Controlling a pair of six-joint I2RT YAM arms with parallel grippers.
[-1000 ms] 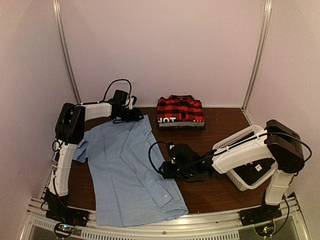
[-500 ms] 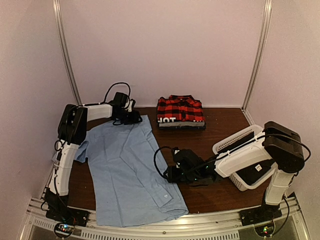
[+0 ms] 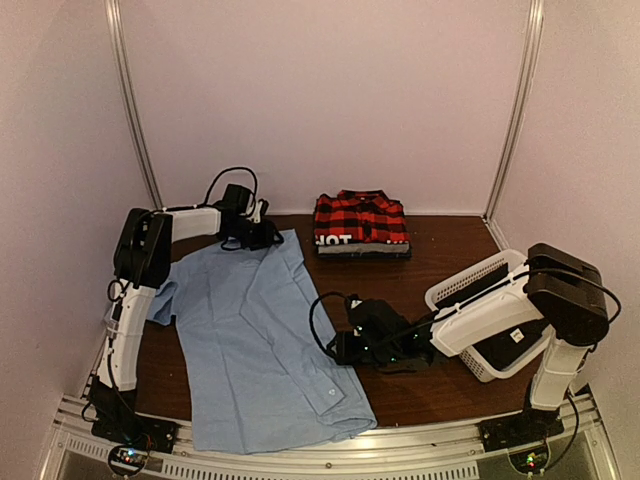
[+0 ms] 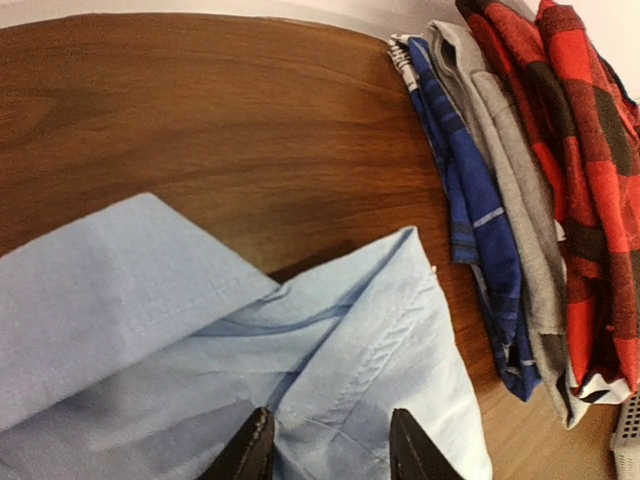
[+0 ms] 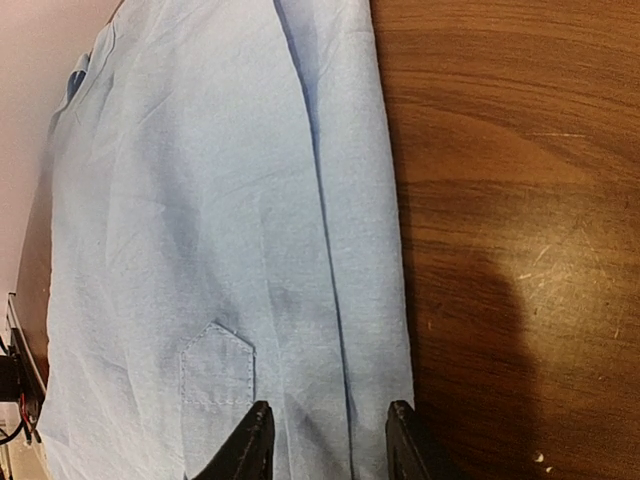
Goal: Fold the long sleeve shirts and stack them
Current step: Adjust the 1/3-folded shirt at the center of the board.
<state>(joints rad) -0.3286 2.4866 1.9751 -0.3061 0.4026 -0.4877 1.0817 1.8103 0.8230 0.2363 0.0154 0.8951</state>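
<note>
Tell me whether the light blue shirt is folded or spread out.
Spread out: the blue shirt lies flat at full length on the table, only its right side folded in, the sleeve laid lengthwise over the body.

This was a robotics lab cell: plain white panels on metal rails enclosed the wooden table from nine to three o'clock; the left arm and right arm were bolted at the two front corners.

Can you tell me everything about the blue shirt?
The light blue shirt is soft, thin cloth lying flat on the brown table, its right edge folded over, a small stitched patch showing. The left gripper is at its far corner and the right gripper at its right edge; whether they touch it is unclear.
</note>
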